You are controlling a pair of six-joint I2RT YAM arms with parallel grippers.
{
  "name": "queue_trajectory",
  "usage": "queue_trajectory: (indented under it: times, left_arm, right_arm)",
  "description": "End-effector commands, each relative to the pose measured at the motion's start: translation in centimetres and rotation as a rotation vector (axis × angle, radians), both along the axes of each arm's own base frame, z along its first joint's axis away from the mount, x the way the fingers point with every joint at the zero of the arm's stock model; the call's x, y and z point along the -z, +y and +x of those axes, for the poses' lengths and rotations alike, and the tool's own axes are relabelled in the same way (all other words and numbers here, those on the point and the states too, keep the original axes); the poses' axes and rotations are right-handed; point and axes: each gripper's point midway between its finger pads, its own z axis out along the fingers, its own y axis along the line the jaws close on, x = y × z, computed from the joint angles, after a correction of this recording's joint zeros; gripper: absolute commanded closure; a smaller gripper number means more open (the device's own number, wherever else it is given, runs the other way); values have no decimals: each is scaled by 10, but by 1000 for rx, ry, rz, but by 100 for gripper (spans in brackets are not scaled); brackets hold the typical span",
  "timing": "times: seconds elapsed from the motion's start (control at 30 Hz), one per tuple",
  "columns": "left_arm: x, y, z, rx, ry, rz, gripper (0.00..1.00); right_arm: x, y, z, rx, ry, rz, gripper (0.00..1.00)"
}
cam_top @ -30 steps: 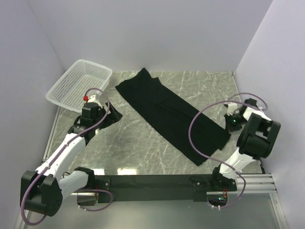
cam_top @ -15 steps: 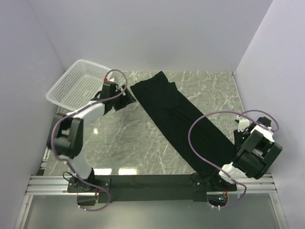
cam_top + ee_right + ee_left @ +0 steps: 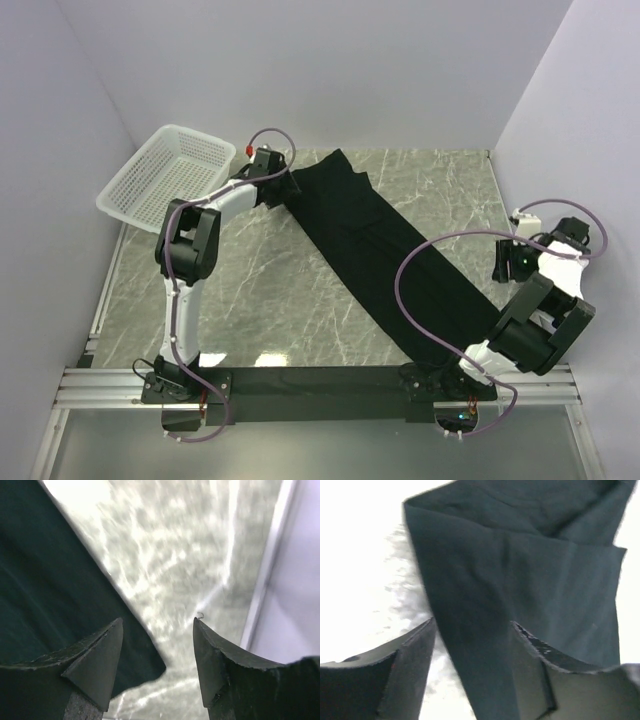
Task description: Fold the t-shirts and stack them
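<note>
Top external shows black t-shirt (image 3: 385,250) folded lengthwise.

The desk (image 3: 270,290) is a grey-green marbled slab with walls on three sides. A black t-shirt (image 3: 380,250) lies flat on it as a long narrow band, slanting from the far middle down toward the near right. A white mesh basket (image 3: 150,185) sits at the far left corner, near the shirt's far end.
</note>
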Motion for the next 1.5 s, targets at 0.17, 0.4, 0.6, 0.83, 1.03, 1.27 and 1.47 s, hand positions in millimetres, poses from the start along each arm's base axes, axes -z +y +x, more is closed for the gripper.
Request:
queue_trajectory:
  times: [0.17,0.4,0.6,0.83,1.03,1.27,1.47]
  left_arm:
    - [15,22,12,-107,55,115,43]
    - [30,13,19,-71,64,113,51]
    - [33,18,42,-105,24,121,86]
    - [-12,64,99,-225,-88,179,100]
    - [-14,98,139,-295,-117,104,84]
    - [-63,86,132,-184,-218,44,45]
    - [-102,63,78,-10,-239,6,41]
  right_arm:
    - [-29,35,39,-88,-133,57,35]
    - [-32,47,47,-97,-155,84,35]
    - [-42,52,50,-102,-183,92,35]
    - [-45,62,51,-109,-193,112,35]
    - [-43,77,59,-140,-196,131,35]
    - [-39,108,66,-280,-195,119,35]
    - [-27,131,64,-426,-163,127,35]
